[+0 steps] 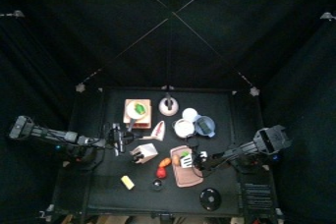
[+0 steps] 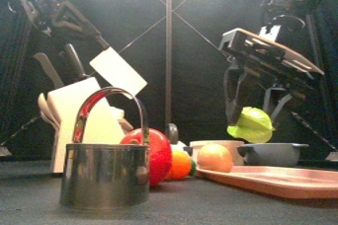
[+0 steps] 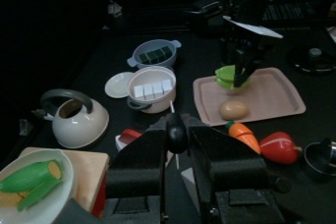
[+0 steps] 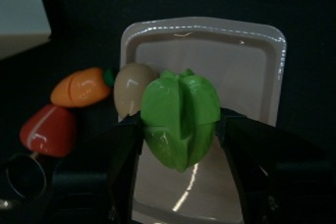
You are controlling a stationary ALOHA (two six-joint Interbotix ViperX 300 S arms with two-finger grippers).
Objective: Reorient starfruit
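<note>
Starfruit (image 4: 180, 120), glossy green with deep lengthwise ridges, hangs pinched between the right gripper's (image 4: 184, 159) jaws, its long axis roughly upright in the front view, tilted slightly, pointed end up. It sits above the pink tray (image 4: 250, 61), clear of the surface. On the tray at the fruit's 10 o'clock in the right wrist view lies a tan potato (image 4: 133, 85). The left gripper (image 3: 187, 147) hovers with jaws slightly parted, holding a cleaver by its black handle, near the knife block (image 2: 79, 111).
</note>
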